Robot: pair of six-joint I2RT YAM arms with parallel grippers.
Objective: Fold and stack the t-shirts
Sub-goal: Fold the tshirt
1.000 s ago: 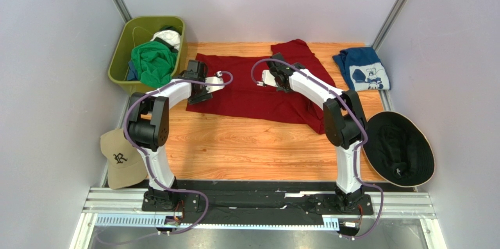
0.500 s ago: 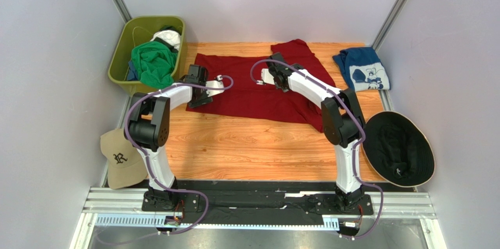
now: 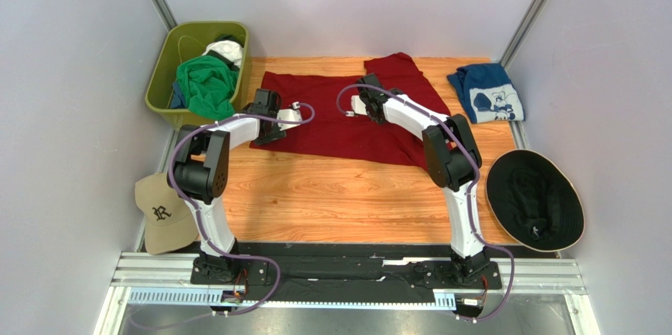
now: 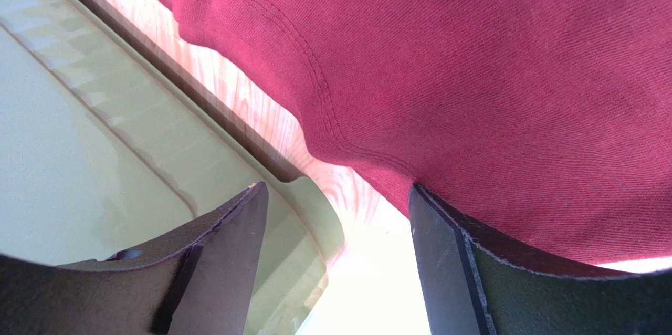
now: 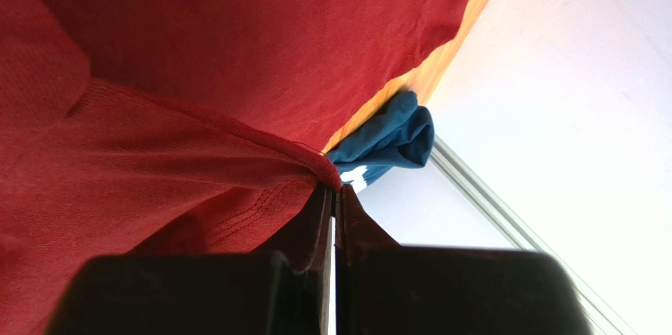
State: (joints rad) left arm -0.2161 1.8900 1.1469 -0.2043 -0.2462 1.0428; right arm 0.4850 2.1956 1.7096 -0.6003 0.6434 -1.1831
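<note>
- From the top external view, the large plain dark red cotton t-shirt [image 3: 331, 132] is seen spread across the wooden tabletop [image 3: 331, 193] toward 12 o'clock, its 3 o'clock side rumpled and unfolded.
- The navy-blue t-shirt with white cartoon print [image 3: 487, 92] appears folded at 1 o'clock. The bright green t-shirt [image 3: 207, 83] lies in the olive plastic bin [image 3: 158, 75] at 10 o'clock, so most of the task is judged left. Bare wood is offered toward 6 o'clock.
- In the left wrist view, the left gripper [image 4: 337, 193] is shown with jaws apart and nothing between them, just beside the shirt's stitched hem [image 4: 323, 106] and near the bin wall [image 4: 95, 154].
- In the right wrist view, the right gripper [image 5: 331, 189] is shown pinched on a red fold [image 5: 197, 75], with the navy shirt [image 5: 386, 138] beyond.
</note>
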